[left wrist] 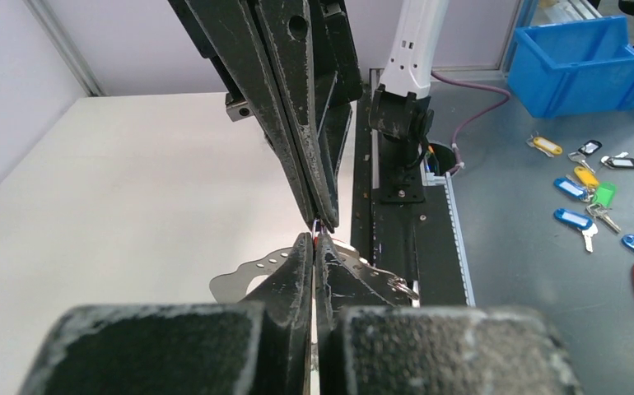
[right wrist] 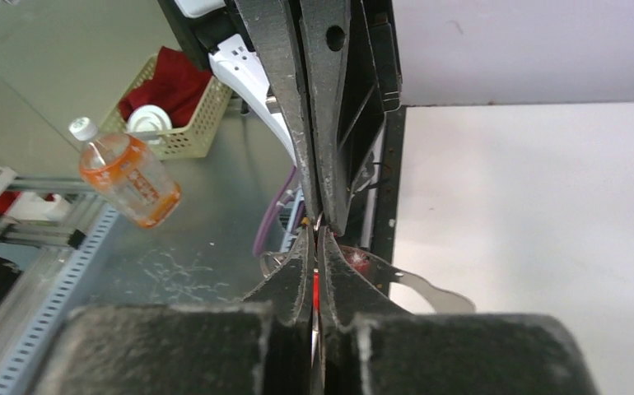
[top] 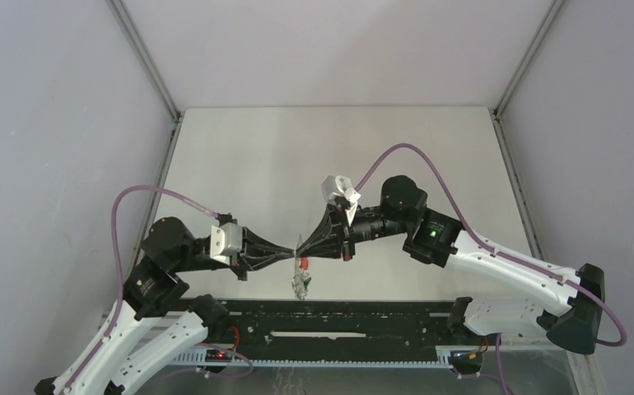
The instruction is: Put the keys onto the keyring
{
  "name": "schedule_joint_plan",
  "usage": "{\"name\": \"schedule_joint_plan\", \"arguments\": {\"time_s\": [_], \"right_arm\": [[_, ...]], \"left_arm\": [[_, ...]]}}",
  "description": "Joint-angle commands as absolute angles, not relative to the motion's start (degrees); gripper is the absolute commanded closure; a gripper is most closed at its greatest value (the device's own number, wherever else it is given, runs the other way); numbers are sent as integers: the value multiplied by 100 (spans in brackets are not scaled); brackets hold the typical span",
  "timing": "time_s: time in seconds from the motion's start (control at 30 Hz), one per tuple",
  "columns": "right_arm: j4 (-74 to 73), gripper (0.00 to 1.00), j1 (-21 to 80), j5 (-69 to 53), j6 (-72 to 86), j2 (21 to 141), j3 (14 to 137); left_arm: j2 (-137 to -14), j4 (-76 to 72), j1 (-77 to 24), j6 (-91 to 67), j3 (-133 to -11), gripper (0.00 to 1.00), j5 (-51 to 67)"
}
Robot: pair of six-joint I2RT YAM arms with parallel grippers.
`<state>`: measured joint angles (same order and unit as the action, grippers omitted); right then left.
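My two grippers meet tip to tip above the table's near edge. The left gripper (top: pixel 293 253) (left wrist: pixel 314 240) is shut on a thin wire of the keyring (left wrist: pixel 319 224). The right gripper (top: pixel 303 248) (right wrist: pixel 314 239) is shut on the red-headed key (right wrist: pixel 315 286), whose red head and silver blade show edge-on between its fingers. A limp bunch (top: pixel 300 282) hangs below the tips, with a red spot (top: pixel 304 264). A flat silver plate with holes (left wrist: pixel 244 274) (right wrist: pixel 433 294) and a small metal ring (left wrist: pixel 402 287) hang behind the fingers. I cannot make out the green-headed key.
A black rail (top: pixel 338 317) runs along the table's near edge under the grippers. Off the table, the left wrist view shows a blue bin (left wrist: pixel 581 62) and several coloured key tags (left wrist: pixel 585 189). The right wrist view shows an orange bottle (right wrist: pixel 128 181) and a basket (right wrist: pixel 174 99).
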<state>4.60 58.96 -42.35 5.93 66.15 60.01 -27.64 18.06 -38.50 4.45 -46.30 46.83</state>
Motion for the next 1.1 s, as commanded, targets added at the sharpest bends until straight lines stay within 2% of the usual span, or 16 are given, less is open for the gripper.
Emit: {"name": "schedule_joint_plan", "arguments": {"time_s": [0.0,0.2,0.4,0.57,0.77,0.97,1.07], "right_arm": [[685,100,5903,-4092,634,6539,6036],[-854,100,5944,-3684,556,6540,6621],[-3198,100,6273,-2864,84,7127,7926],[-4584,100,6526,-2378,-114,7817,9043],[-5456,100,6872,-1955,-349,8495,10158],[-5584,100,6967,-2016,-360,8727,10584],[-5600,100,6994,-2050,-364,8760,10641]], "left_arm": [[-2751,1551,-3884,424,-5014,100,4700],[-3016,2423,-3883,1038,-5134,98,4508],[-3334,3154,-3879,1533,-5365,78,4627],[-3527,3734,-3879,1925,-5605,68,4815],[-3594,4035,-3880,2202,-5720,72,4971],[-3646,4034,-3879,2293,-5678,74,5010],[-3636,4108,-3879,2372,-5682,79,4972]]}}
